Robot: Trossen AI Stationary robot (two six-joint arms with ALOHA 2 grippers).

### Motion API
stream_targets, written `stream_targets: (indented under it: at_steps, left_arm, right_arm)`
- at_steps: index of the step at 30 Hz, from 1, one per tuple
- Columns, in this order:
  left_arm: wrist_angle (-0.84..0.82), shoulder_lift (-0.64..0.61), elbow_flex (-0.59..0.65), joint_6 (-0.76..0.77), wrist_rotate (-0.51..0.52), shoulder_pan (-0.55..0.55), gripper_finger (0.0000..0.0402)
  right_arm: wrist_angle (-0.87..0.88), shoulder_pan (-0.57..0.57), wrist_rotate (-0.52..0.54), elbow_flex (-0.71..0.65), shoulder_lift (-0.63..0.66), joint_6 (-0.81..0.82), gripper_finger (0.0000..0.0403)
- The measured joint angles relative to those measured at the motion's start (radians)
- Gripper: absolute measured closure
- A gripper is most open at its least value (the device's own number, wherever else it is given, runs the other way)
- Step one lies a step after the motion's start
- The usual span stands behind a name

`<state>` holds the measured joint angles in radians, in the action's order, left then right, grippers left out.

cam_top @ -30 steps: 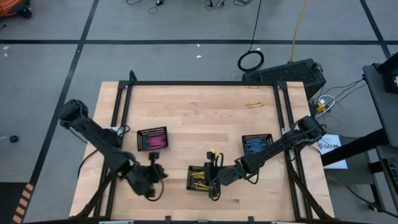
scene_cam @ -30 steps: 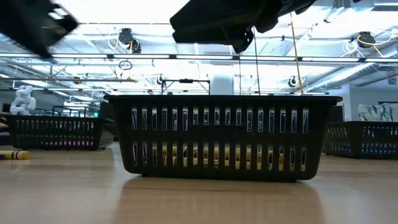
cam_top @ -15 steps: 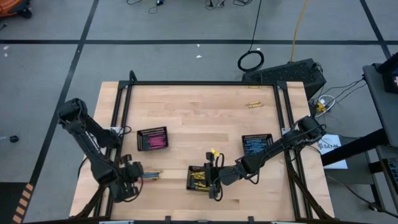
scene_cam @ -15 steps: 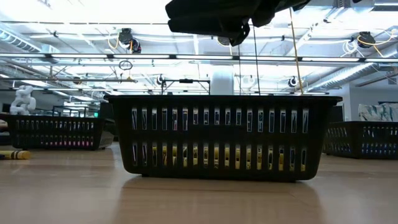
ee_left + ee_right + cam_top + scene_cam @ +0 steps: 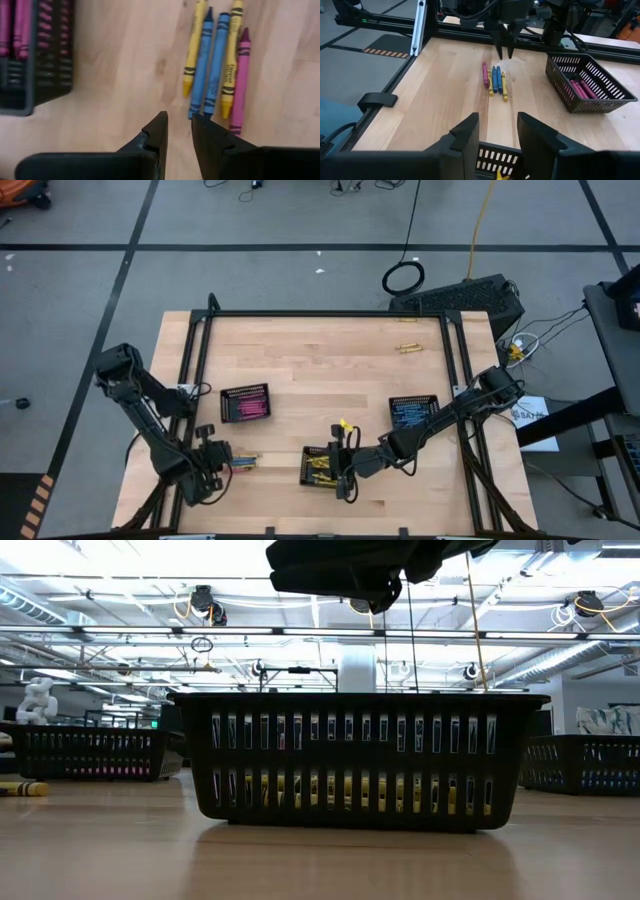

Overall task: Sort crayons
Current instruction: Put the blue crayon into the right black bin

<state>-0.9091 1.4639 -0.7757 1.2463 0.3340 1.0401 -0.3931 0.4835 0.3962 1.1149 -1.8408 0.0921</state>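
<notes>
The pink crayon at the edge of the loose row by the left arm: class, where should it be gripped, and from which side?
Grip the pink crayon across its wrapped middle, coming straight down. It lies flat, outermost of five; one long side faces bare table, the other touches a yellow crayon. The left end effector hovers nearby, slightly open.

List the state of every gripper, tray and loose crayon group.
Left gripper: open narrowly, empty, above loose crayons.
Right gripper: open, empty, over middle tray.
Loose crayons: five, side by side, flat, near the left gripper; a few more yellow ones at the back of the table.
Middle tray: holds yellow crayons.
Left tray: holds pink crayons.
Right tray: holds blue crayons.
</notes>
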Motion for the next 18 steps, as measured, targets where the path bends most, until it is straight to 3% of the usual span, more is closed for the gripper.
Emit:
stream_targets:
  at_steps: [10, 18]
  left_arm:
    - [0.044, 0.044, 0.001, -0.031, -0.015, 0.0, 0.0318]
    - [0.196, 0.042, 0.087, -0.053, -0.049, -0.006, 0.0318]
  right_arm:
    - [0.0, 0.0, 0.0, 0.0, 0.0, 0.0, 0.0284]
    - [0.0, 0.0, 0.0, 0.0, 0.0, 0.0, 0.0284]
